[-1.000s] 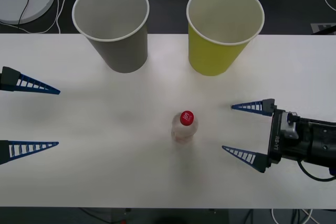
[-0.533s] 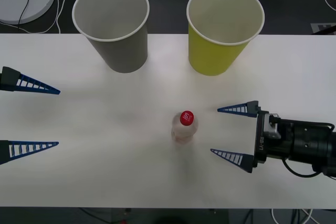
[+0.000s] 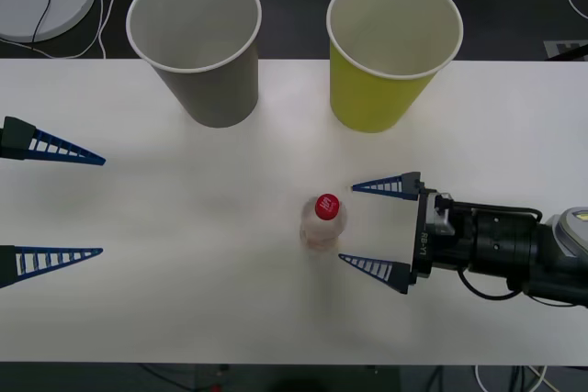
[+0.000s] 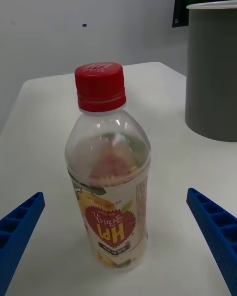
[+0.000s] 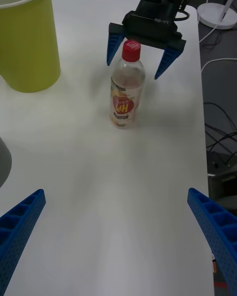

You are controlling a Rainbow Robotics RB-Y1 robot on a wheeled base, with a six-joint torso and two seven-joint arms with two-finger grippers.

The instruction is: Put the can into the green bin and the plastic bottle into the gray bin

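Right gripper (image 3: 367, 227), lower right of the front frame: two blue ribbed wedge fingers tapering to sharp tips, on a black block with white "RB-Y1" lettering. Behind it a black cylindrical wrist, a black cable looped under it, gray link at the frame edge. Left gripper (image 3: 99, 206), left edge: same blue ribbed fingers on black mounts.

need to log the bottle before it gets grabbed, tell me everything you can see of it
The plastic bottle is small and clear, with a red screw cap and a white, red and yellow label bearing a red heart. It looks nearly empty. It stands upright on the white table, in front of both cups. Nothing touches it; the open right hand sits just beside it.
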